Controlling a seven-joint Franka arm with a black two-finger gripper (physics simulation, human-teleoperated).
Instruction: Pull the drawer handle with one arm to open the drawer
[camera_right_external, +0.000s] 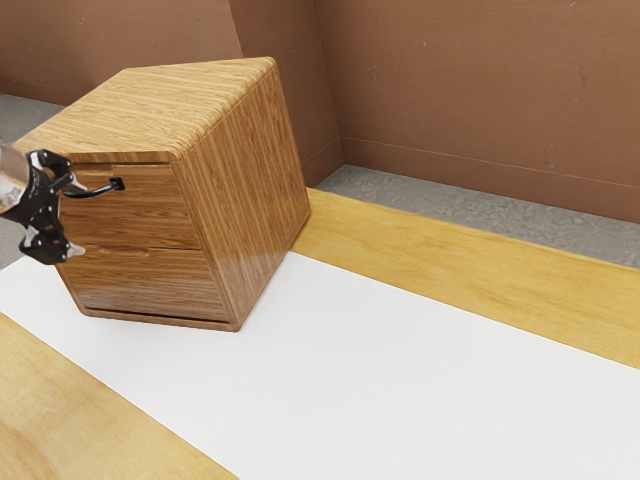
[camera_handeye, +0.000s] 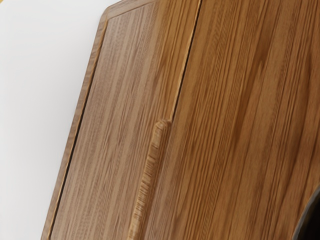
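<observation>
Here's the table (camera_right_external: 450, 260), broad and wooden, with a white mat (camera_right_external: 350, 370) laid across it. The wooden cabinet (camera_right_external: 230, 180) sits at the mat's far end, toward the exterior view's left. Its front faces left, straight at the incoming arm.

Two drawers are stacked in that front, and the top drawer (camera_right_external: 140, 215) carries the target, a slim black handle (camera_right_external: 95, 190). The handle's long axis runs sideways across the drawer face.

Now the gripper (camera_right_external: 62, 215), right up at the drawer front! Its fingers are spread wide apart, one above the other, so they sit crosswise to the bar. The handle's near end sits just by the upper finger, and I can't tell if they touch.

The bar lies just to the exterior view's right of the fingers, high in the gap. I reckon they need to close on it, then pull back toward the left.
</observation>
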